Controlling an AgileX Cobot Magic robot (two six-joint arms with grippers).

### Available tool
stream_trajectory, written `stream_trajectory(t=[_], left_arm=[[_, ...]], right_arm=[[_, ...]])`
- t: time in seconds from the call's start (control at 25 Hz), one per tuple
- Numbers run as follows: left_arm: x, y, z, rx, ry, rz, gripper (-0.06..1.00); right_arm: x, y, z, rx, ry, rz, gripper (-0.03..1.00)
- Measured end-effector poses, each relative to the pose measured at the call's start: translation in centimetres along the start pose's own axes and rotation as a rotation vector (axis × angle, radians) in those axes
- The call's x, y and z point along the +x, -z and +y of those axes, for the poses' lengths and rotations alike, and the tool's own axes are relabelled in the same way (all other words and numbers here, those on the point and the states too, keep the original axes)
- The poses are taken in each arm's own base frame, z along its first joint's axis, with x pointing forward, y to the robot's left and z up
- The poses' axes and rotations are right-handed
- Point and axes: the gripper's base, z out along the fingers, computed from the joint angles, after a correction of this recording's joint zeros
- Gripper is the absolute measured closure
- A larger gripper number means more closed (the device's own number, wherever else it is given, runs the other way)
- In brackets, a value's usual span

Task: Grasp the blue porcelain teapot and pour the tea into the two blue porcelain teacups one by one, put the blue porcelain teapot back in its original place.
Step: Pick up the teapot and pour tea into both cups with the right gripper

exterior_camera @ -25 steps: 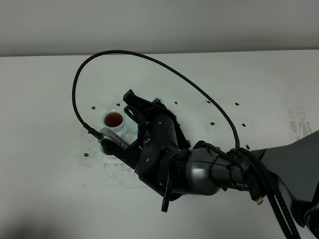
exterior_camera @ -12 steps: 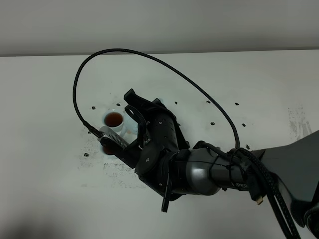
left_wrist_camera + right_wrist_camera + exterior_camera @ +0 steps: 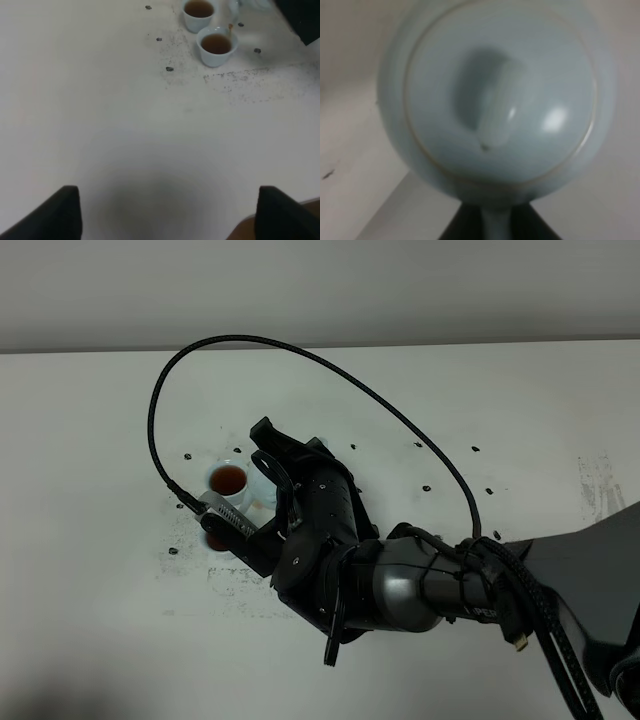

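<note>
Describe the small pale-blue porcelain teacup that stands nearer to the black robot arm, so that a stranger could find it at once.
On the white table, look for the pair of small pale-blue handleless teacups holding brown tea, among dark specks. In the left wrist view, the wanted teacup is the one closer to that camera, beside the second teacup. What sets it apart: a thin stream of tea hangs at its rim.

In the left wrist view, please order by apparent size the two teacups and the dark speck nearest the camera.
Pale-blue porcelain teacup nearer the camera
Farther matching teacup: looks slightly smaller, but distance and cropping leave this unsure
Small dark speck
</note>
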Motion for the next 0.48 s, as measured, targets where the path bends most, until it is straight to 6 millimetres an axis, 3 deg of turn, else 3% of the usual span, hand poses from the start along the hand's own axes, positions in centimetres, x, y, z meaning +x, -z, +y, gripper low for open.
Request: stream_trajectory(t=[0.48], left_arm=[[0.00, 0.00, 0.00, 0.000, 0.000, 0.000, 0.27]], right_arm=[[0.00, 0.00, 0.00, 0.000, 0.022, 0.000, 0.93]])
